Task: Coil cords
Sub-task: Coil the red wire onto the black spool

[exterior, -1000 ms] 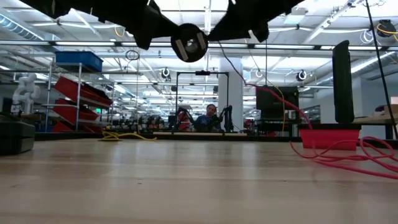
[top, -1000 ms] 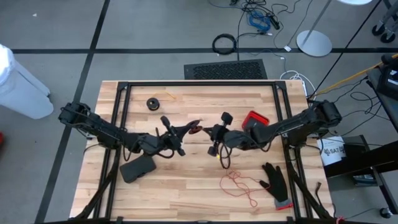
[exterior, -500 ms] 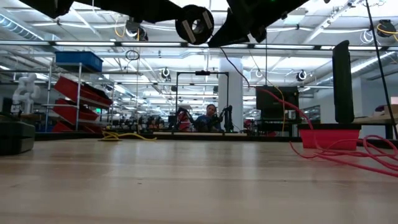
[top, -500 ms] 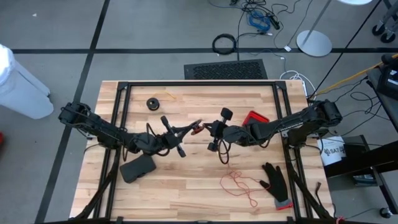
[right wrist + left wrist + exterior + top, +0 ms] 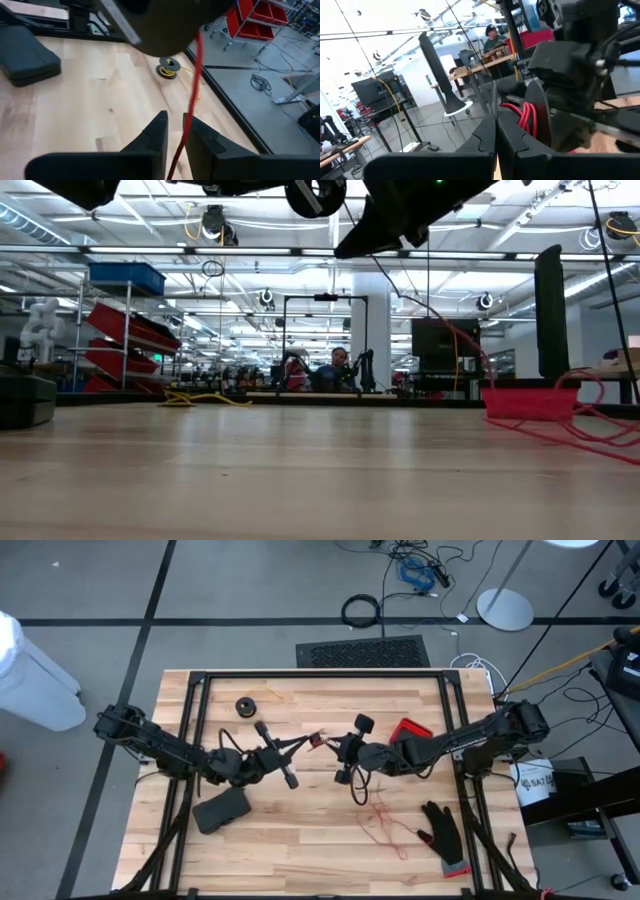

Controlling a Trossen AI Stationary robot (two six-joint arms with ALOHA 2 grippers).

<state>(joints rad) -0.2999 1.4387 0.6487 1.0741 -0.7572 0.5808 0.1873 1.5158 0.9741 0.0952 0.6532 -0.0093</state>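
- Spool (image 5: 316, 741) of the red cord (image 5: 385, 825): I see it lifted above mid-table, pinched at the tip of the left gripper (image 5: 308, 741); the left wrist view shows red windings (image 5: 525, 117) between black flanges just beyond that gripper's fingers, which are clenched together.
- Right gripper (image 5: 340, 748): I have it just beside the spool, facing the left gripper. In the right wrist view the red strand (image 5: 192, 95) runs down through a narrow gap between its fingers (image 5: 152, 137); I cannot tell whether they pinch it or let it slide.
- Loose red cord: it hangs from the right gripper and lies in an untidy tangle on the wooden table (image 5: 300, 840), near the front right, close to the black glove (image 5: 443, 830).
- Second spool (image 5: 246, 706): black, with yellow-tan cord, flat on the table near the back left, well apart from both grippers; it also shows in the right wrist view (image 5: 167, 67).
- Surroundings: a red tray (image 5: 408, 730) lies partly under the right arm; a black pad (image 5: 221, 810) lies front left, beside the left arm; the black frame rails (image 5: 320, 674) run around the table edge.
- Obstructions: in the low view the red cord (image 5: 560, 425) trails across the right side in front of the red tray (image 5: 530, 401); a person (image 5: 338, 368) sits far behind the table.
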